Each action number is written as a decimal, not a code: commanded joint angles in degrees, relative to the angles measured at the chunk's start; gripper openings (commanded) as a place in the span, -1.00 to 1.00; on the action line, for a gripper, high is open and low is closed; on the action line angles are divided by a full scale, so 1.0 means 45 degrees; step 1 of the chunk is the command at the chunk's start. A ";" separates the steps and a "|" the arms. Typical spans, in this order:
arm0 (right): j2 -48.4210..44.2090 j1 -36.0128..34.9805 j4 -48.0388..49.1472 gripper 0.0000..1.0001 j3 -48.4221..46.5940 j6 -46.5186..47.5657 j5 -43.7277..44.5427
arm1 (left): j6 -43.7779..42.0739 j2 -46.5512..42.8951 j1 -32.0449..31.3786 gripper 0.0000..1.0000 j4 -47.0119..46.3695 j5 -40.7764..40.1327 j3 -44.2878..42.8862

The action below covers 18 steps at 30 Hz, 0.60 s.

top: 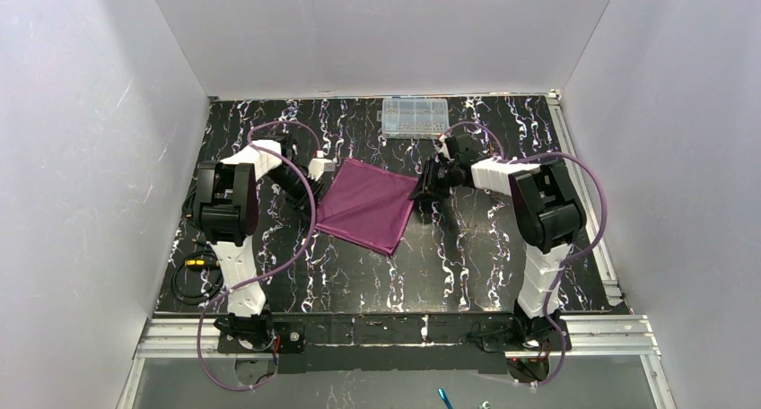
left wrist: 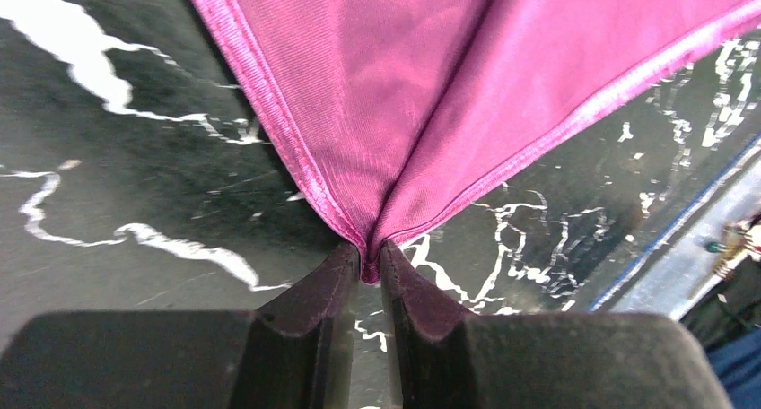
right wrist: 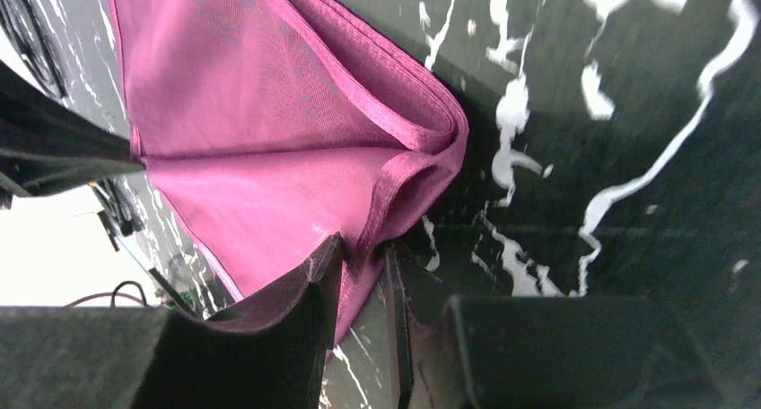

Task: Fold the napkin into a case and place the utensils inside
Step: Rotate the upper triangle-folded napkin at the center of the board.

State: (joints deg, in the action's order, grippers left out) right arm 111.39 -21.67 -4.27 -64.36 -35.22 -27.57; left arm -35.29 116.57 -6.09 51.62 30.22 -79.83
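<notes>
The plum-purple napkin (top: 363, 204) lies in the middle of the black marbled table, looking doubled over, with layered hems at its right corner (right wrist: 422, 131). My left gripper (top: 325, 169) is at its far left corner; in the left wrist view the jaws (left wrist: 368, 264) are shut on the corner tip, and the napkin (left wrist: 422, 95) fans out from them. My right gripper (top: 422, 191) is at the right corner, and its jaws (right wrist: 363, 256) are closed on the hemmed edge. The utensils are out of view.
A clear plastic compartment box (top: 415, 117) sits at the back centre of the table. Black and yellow cables (top: 193, 270) lie at the left edge. White walls enclose three sides. Metal rails (top: 592, 212) run along the right edge and the front.
</notes>
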 commanded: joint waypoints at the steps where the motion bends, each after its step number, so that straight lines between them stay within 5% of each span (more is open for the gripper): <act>1: 0.0775 0.0238 -0.1228 -0.34 -0.1571 0.1462 0.0538 | 0.0380 -0.0180 -0.0014 -0.71 0.0418 0.1164 0.0786; 7: 0.0715 0.0225 -0.3029 -0.18 -0.3188 0.2720 0.0918 | 0.0844 -0.0608 0.0110 -0.62 0.0443 0.1168 0.0822; 11: -0.0629 0.0099 -0.4778 0.14 -0.3953 0.3983 0.2116 | 0.0947 -0.1154 0.0620 -0.16 0.0889 0.0853 -0.0393; 13: -0.1612 -0.0149 -0.5638 0.53 -0.4284 0.4647 0.2959 | 0.0974 -0.1549 0.0874 0.04 0.1446 0.0814 -0.1279; 14: -0.2069 -0.0385 -0.5834 0.90 -0.4364 0.5027 0.3617 | 0.0977 -0.1769 0.0983 0.09 0.1598 0.0838 -0.1727; 18: -0.4318 -0.2692 -0.5889 0.97 -0.4292 0.7365 0.8426 | 0.0837 -0.2935 0.1282 0.57 0.2373 0.0702 -0.2944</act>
State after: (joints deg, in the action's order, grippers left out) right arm 103.77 -24.36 -28.47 -81.06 -14.28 -9.45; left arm -30.96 112.79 -1.85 57.06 33.61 -87.44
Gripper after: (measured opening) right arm 0.984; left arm 0.685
